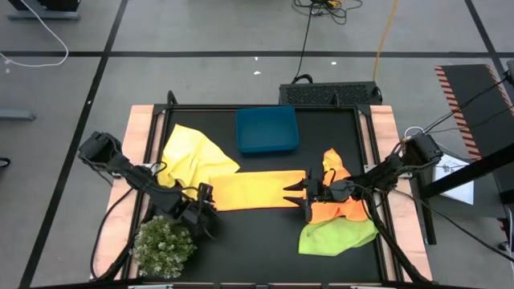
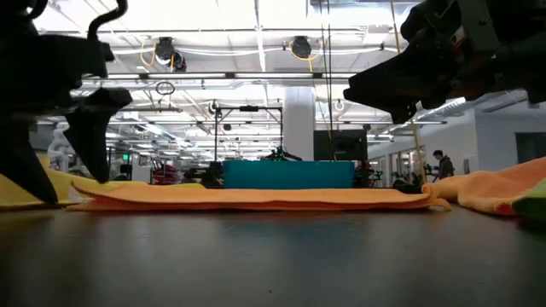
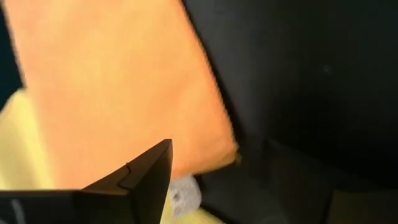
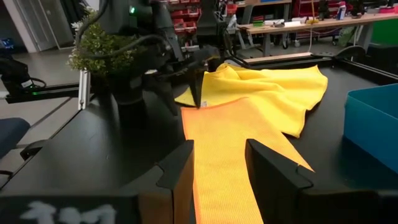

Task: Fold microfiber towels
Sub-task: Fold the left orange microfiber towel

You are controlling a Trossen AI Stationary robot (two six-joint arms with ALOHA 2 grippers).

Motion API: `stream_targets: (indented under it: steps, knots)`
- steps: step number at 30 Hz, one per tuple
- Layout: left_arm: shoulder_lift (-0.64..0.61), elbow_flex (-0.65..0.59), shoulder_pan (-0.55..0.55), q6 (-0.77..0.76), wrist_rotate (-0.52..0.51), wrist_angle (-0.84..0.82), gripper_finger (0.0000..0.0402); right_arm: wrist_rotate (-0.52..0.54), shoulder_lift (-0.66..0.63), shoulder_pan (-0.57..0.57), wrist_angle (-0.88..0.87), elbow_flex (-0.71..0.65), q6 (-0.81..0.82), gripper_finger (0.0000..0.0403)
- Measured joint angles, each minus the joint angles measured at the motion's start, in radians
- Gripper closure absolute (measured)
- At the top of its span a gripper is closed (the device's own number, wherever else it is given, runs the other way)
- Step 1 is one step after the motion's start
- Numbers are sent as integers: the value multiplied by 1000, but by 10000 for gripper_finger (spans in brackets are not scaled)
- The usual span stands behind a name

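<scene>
An orange microfiber towel [image 1: 257,190], folded into a long strip, lies flat across the table's middle. My left gripper [image 1: 210,205] is open and points down at the strip's left end [image 2: 81,189]. My right gripper [image 1: 295,191] is open and held level above the strip's right end, with the cloth [image 4: 219,180] showing under its fingers. A yellow towel [image 1: 193,152] lies rumpled at the far left. Part of it is under the strip. Another orange towel [image 1: 333,210] and a lime green one [image 1: 337,237] lie heaped at the right. My left gripper comes down from above at the orange strip's left end [image 4: 202,111]. One fingertip [image 4: 197,99] is low at the cloth's edge. I cannot tell whether it touches. The strip lies flat on the table.
A blue bin [image 1: 267,130] stands at the far middle, just behind the strip. A small bushy plant [image 1: 165,245] stands at the near left, close to my left arm. The near middle of the black table top [image 1: 249,241] is bare.
</scene>
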Motion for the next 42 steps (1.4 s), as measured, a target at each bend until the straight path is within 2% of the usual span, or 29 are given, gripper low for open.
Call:
stream_targets:
  steps: [6, 11, 18, 25, 30, 34, 38, 42]
  knots:
    - [93, 10, 12, 25, -6, 18, 163, 1, 0, 0, 0, 0, 0, 268]
    - [94, 8, 13, 25, -37, -3, 183, 1, 0, 0, -7, 0, 1, 268]
    - [88, 2, 18, 40, -73, -38, 249, 2, 0, 0, -13, 0, 21, 268]
    - [92, 0, 26, 44, -56, -23, 317, 0, 0, 0, -15, 0, 20, 268]
    - [93, -1, 26, 44, -52, -2, 389, -111, 0, 0, -15, 2, -40, 268]
    - [91, -2, 26, 44, -53, 35, 390, -157, 10, 15, -15, 38, -78, 268]
    - [94, 27, 29, 67, -64, 48, 397, -159, 51, 45, -46, 114, -182, 268]
    - [89, 93, 29, 72, -84, 63, 393, -137, 90, 48, -142, 205, -214, 268]
